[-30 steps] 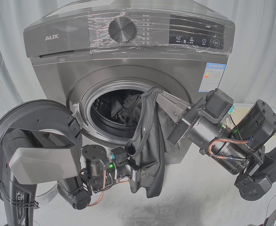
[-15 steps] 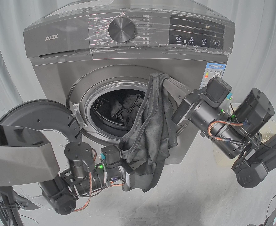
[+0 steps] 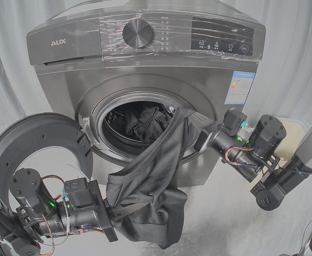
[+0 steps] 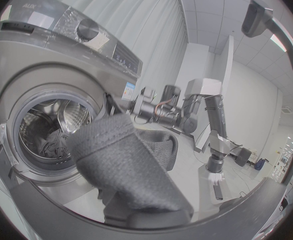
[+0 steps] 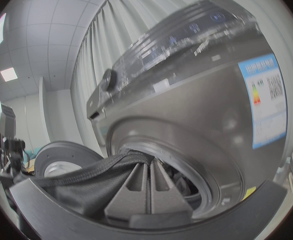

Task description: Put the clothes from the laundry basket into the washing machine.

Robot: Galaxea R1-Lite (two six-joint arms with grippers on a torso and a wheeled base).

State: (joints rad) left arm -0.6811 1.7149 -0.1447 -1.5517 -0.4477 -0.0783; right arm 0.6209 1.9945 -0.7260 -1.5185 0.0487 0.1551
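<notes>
Grey garment (image 3: 156, 182) stretched between left tool (image 3: 141, 206) and right tool (image 3: 189, 115), both gripping it.

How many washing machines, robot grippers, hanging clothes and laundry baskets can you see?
washing machine: 1
grippers, left gripper and right gripper: 2
dark garment stretched between them: 1
laundry basket: 1
Total: 5
</notes>
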